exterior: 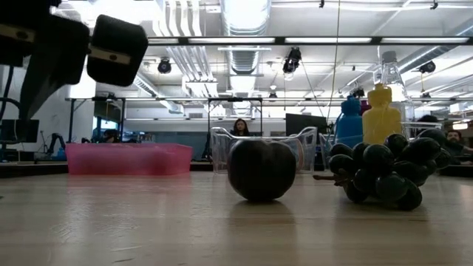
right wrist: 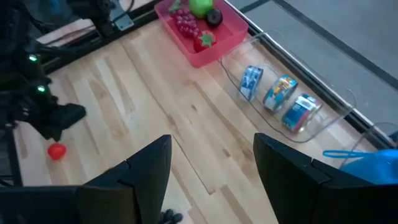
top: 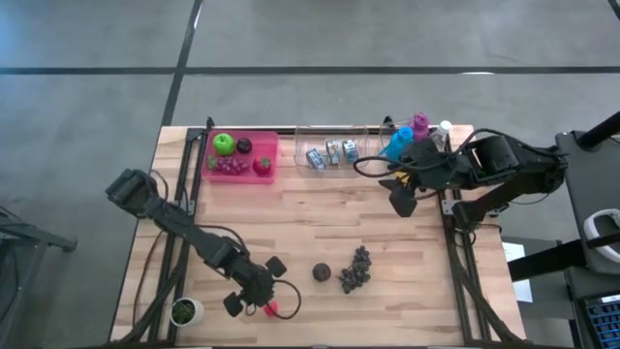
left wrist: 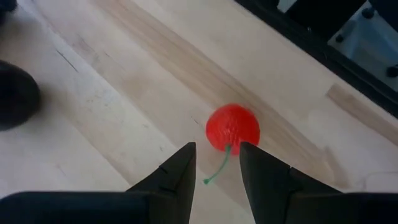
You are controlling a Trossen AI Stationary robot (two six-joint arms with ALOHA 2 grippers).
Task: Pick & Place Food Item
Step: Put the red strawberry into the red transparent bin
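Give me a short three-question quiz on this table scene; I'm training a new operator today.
1. True or false: the left end effector is shut on the cherry.
2. What lies nearest the grapes? A) plum B) cans C) pink tray
3. Which end effector hangs near the bottles?

Key: 1. False; it is open, the cherry lies on the table just beyond its tips. 2. A. 3. The right end effector.
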